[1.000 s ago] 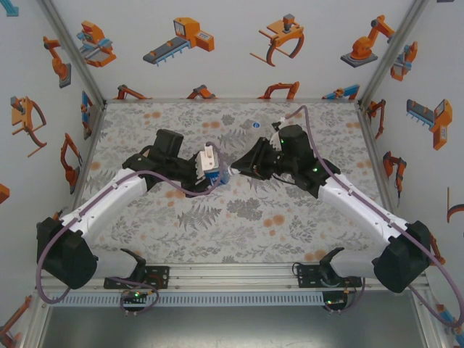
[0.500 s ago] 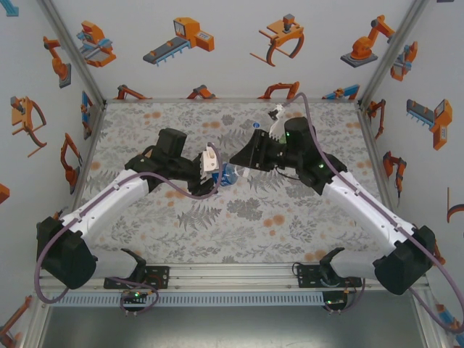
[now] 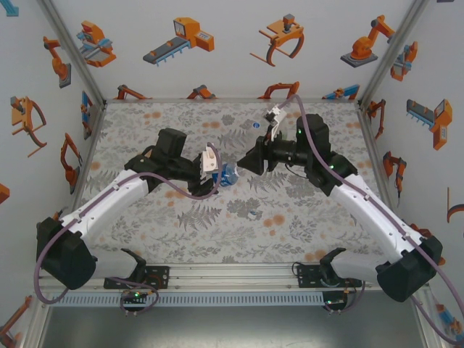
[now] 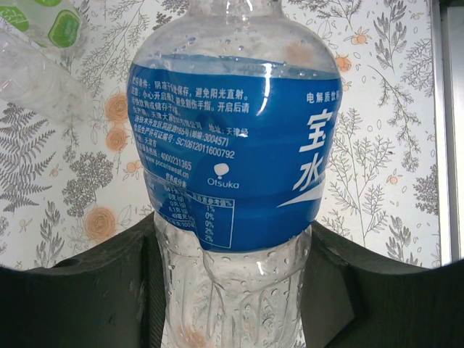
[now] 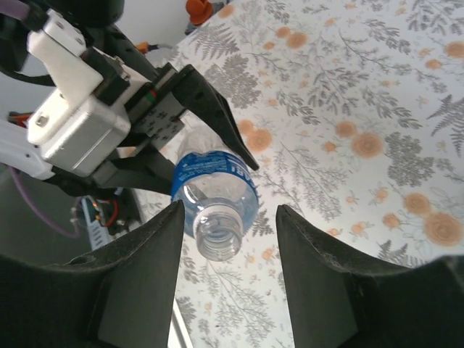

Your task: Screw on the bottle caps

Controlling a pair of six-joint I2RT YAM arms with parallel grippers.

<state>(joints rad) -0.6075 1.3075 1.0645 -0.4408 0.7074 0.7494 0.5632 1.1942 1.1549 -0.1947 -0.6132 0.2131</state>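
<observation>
Blue-labelled bottle (image 4: pixel 232 145): clear plastic, beaded with droplets inside, its neck open and uncapped, held over the middle of the table (image 3: pixel 304 217). Three bottles are counted: this one, a green-tinted bottle (image 4: pixel 43 18) and a colourless bottle (image 4: pixel 36 76) close together beyond it. The left gripper (image 4: pixel 232 290) clamps the labelled bottle's lower body. The right gripper (image 3: pixel 246 161), fingers spread and empty, faces its mouth, both arms reaching inward.
</observation>
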